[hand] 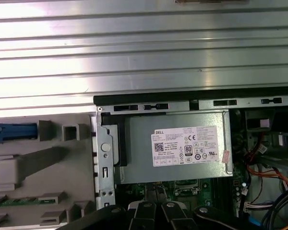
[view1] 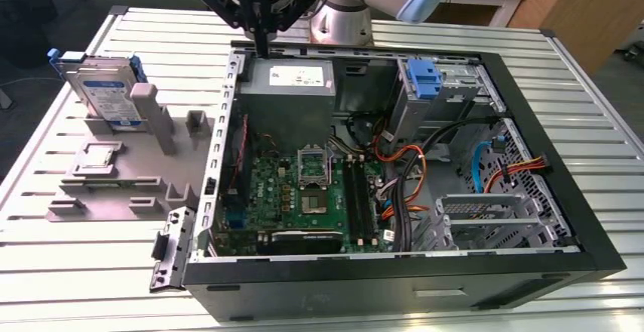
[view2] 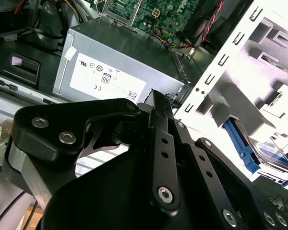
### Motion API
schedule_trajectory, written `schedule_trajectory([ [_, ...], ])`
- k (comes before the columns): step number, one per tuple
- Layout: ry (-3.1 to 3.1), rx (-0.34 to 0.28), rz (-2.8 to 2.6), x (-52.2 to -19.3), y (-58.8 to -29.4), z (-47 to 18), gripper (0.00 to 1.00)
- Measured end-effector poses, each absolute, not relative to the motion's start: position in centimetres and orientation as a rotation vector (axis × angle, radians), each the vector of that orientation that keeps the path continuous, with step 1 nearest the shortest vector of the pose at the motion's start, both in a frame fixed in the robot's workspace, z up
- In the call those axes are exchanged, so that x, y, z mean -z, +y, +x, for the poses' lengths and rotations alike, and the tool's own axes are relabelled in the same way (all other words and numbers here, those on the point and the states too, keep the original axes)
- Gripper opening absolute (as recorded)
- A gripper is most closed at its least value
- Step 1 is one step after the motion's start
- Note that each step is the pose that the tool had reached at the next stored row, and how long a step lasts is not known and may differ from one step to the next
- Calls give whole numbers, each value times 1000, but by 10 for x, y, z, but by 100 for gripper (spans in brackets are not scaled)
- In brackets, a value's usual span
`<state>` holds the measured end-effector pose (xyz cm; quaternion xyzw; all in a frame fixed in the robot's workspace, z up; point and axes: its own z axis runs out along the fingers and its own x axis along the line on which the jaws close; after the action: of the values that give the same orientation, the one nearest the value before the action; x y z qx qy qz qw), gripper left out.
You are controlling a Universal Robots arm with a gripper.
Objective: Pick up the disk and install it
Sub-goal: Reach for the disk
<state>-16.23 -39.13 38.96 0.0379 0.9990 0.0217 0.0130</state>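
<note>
Silver metal with a white-and-blue label and a blue plastic carrier round its edges: the disk point(view1: 104, 90) is standing upright on edge in a slot of the matte grey moulded fixture point(view1: 111, 189), in the upper left of the exterior view and well apart from the arm. The fixture is sitting on the ribbed aluminium table point(view1: 60, 272), just beside the open black tower case point(view1: 403, 290). The black, angular gripper point(view1: 264, 49) is hanging at top centre of that view over the case's rear rim, its fingers pressed together into one thin blade and pinching nothing. Just below its tip, a boxy grey sheet-metal power supply point(view1: 292, 83) is showing a white sticker. A green motherboard point(view1: 302, 196) is lying flat on the case floor. A bare blue bracket point(view1: 423, 79) is sitting in the drive cage toward the exterior view's upper right.
</note>
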Motion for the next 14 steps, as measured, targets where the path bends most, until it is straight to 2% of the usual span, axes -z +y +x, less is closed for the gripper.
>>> schedule_trajectory([
  [14, 3112, -68, 118, -389, -382, -172, 10],
])
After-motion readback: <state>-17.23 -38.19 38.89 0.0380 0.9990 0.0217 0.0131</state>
